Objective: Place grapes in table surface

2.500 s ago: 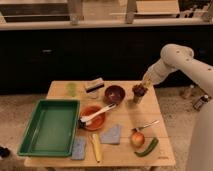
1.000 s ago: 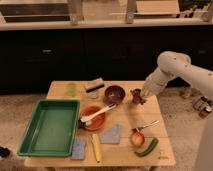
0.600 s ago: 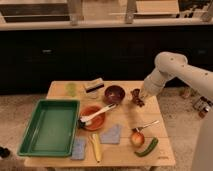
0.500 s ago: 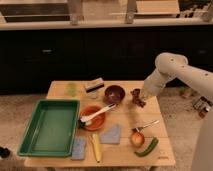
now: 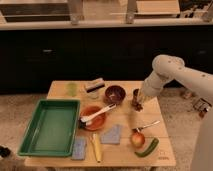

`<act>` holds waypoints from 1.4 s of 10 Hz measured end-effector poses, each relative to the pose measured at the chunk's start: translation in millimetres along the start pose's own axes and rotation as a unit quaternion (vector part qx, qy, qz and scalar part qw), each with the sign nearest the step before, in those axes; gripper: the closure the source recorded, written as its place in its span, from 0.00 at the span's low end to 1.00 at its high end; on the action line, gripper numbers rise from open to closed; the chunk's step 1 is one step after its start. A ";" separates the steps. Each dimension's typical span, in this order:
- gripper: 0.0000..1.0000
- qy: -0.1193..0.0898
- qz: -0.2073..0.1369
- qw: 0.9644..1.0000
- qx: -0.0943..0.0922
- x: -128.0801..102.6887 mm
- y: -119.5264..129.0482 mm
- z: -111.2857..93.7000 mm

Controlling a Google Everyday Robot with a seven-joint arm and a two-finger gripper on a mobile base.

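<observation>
My gripper (image 5: 136,102) hangs from the white arm that reaches in from the right. It is over the light wooden table surface (image 5: 125,150), just right of the dark maroon bowl (image 5: 114,93). It is shut on the grapes (image 5: 135,95), a small dark purple-red lump at its tip. I cannot tell whether the grapes touch the tabletop.
A green tray (image 5: 50,126) fills the table's left side. An orange bowl with a white utensil (image 5: 94,117) sits mid-table. A red-yellow apple (image 5: 137,139), a green pepper (image 5: 148,148), a spoon (image 5: 146,126), a corn cob (image 5: 96,147), a blue cloth (image 5: 112,135) and a sponge (image 5: 79,148) lie along the front. A cup (image 5: 72,88) and a box (image 5: 93,87) stand at the back.
The arm has lowered the gripper and the grapes from above the bowl's right side down towards the tabletop. Over the last half second it has barely moved.
</observation>
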 end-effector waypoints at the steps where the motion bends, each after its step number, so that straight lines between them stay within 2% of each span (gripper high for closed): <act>1: 1.00 -0.002 0.002 1.000 -0.005 -2.2 5.1 1.8; 7: 0.99 -0.016 0.003 1.000 -0.023 -13.9 11.2 12.8; 9: 0.84 -0.018 0.013 0.999 -0.023 -12.8 18.0 13.8; 10: 0.81 -0.018 0.013 0.999 -0.023 -11.7 15.3 15.3; 13: 0.92 -0.028 0.016 0.999 -0.037 -16.5 23.3 28.8; 14: 0.89 -0.027 0.017 0.999 -0.037 -15.5 23.2 29.1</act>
